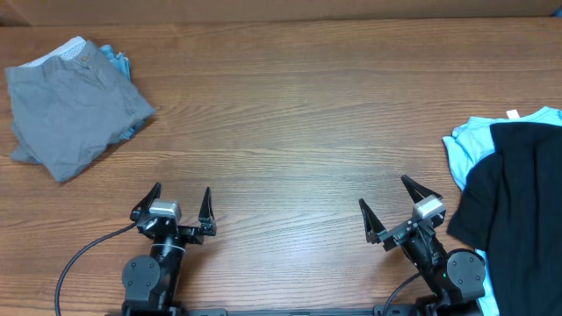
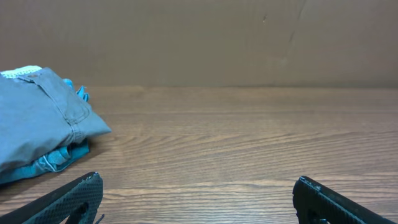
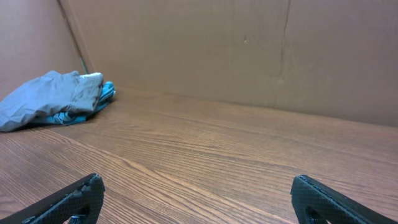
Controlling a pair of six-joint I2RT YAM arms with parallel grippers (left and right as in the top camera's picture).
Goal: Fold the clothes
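Presently, left gripper (image 1: 182,191): open, empty, over desk (image 1: 290,114).
Right gripper (image 1: 384,191): open, empty.
Grey garment (image 1: 70,105): far left.
Black tee (image 1: 518,193): right edge, atop blue tee (image 1: 470,145).

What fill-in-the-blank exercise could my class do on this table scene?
1. The grey garment lies on the robot's ____ side of the table.
2. The black T-shirt partly covers a tee whose colour is ____.
3. The left gripper and the right gripper are both ____, holding nothing.
Missing words: left; light blue; open.
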